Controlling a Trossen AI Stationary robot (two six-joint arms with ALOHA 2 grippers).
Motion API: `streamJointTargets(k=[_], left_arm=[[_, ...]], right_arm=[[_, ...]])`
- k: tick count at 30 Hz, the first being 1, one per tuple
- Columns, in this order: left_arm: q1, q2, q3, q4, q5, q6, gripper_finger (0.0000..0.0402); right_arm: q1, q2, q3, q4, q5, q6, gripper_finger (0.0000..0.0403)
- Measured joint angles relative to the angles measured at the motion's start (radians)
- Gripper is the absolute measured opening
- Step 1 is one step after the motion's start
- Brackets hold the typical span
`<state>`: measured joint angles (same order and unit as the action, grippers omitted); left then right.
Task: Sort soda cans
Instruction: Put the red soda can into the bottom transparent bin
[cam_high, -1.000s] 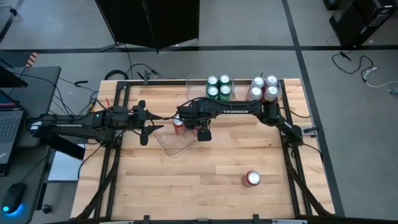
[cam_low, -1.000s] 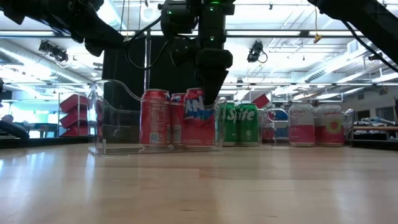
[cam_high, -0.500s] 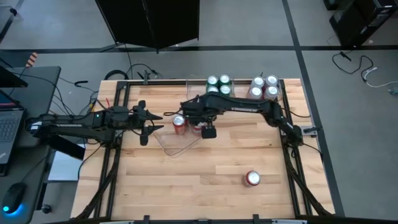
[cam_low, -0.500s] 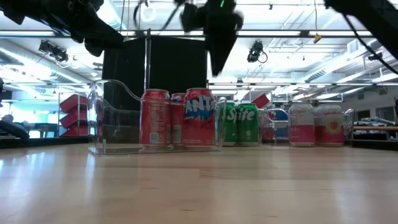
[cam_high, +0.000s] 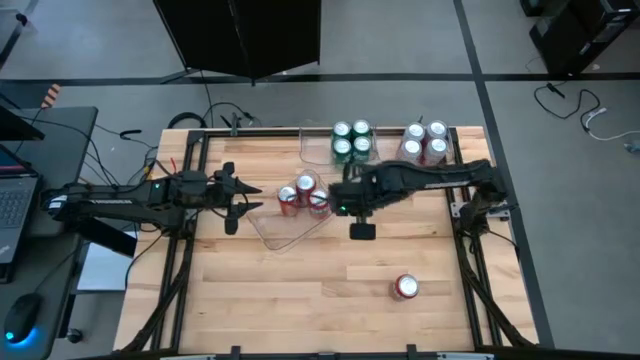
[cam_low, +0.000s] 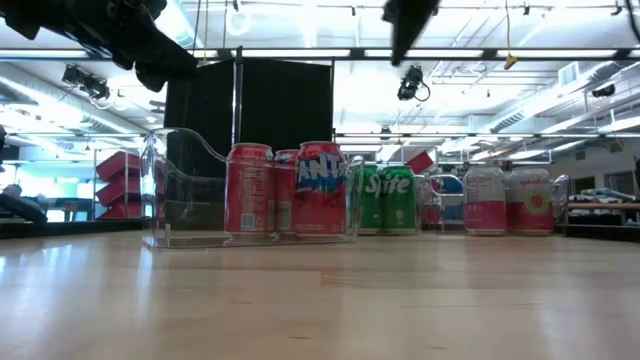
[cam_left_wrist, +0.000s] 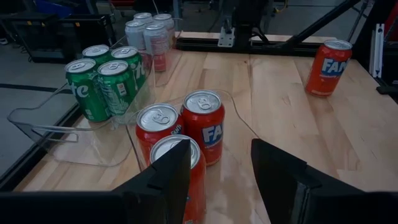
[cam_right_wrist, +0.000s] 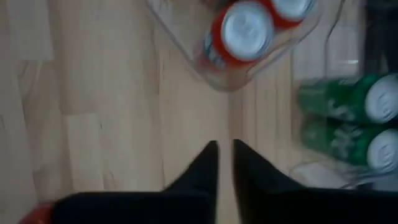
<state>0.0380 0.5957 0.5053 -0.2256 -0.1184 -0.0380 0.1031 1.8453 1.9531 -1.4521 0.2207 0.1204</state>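
Three red soda cans (cam_high: 304, 194) stand upright in a clear bin (cam_high: 275, 232) at mid-table; they also show in the low view (cam_low: 320, 190). A lone red can (cam_high: 405, 287) stands near the front right. Green cans (cam_high: 351, 141) and silver-white cans (cam_high: 425, 141) stand in bins at the far edge. My right gripper (cam_high: 360, 231) hangs high over bare wood just right of the red cans' bin, shut and empty (cam_right_wrist: 224, 149). At the bin's left end, my left gripper (cam_high: 233, 203) is open, its fingers (cam_left_wrist: 168, 177) apart with nothing between them.
The clear bin's curved wall (cam_low: 180, 170) rises on its left end. The black table frame (cam_high: 185, 230) runs along both sides. Bare wood (cam_high: 300, 290) stretches across the near half of the table, save for the lone red can (cam_left_wrist: 328, 59).
My right gripper has let go of a red can, which now stands upright in the bin beside the other two. The gripper has risen high and gone toward the table's right and near edges.
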Motion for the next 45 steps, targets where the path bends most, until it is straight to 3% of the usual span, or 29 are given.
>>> streamJointTargets(k=[8, 11, 17, 20, 25, 37, 41, 45], left_arm=[[0.0, 0.0, 0.0, 0.001, 0.0, 0.0, 0.0172], [0.0, 0.0, 0.0, 0.003, 0.0, 0.0, 0.0172], [0.0, 0.0, 0.0, 0.004, 0.0, -0.021, 0.0172], [0.0, 0.0, 0.0, 0.004, 0.0, -0.045, 0.0172], [0.0, 0.0, 0.0, 0.004, -0.001, -0.053, 0.0172], [0.0, 0.0, 0.0, 0.002, -0.001, -0.048, 0.0172], [0.0, 0.0, 0.0, -0.001, -0.001, -0.047, 0.0172], [0.0, 0.0, 0.0, -0.012, -0.001, -0.046, 0.0172]], right_arm=[[0.144, -0.288, -0.494, 0.256, -0.003, 0.252, 0.0005], [0.239, -0.389, -0.618, 0.317, -0.074, 0.372, 0.0004], [0.394, -0.466, -0.716, 0.459, -0.243, 0.552, 0.0002], [0.437, -0.458, -0.71, 0.452, -0.247, 0.665, 0.0009], [0.507, -0.452, -0.707, 0.424, -0.252, 0.795, 0.0071], [0.532, -0.416, -0.706, 0.391, -0.26, 0.864, 0.0308], [0.539, -0.39, -0.706, 0.34, -0.247, 0.848, 0.0344], [0.542, -0.346, -0.706, 0.298, -0.248, 0.828, 0.035]])
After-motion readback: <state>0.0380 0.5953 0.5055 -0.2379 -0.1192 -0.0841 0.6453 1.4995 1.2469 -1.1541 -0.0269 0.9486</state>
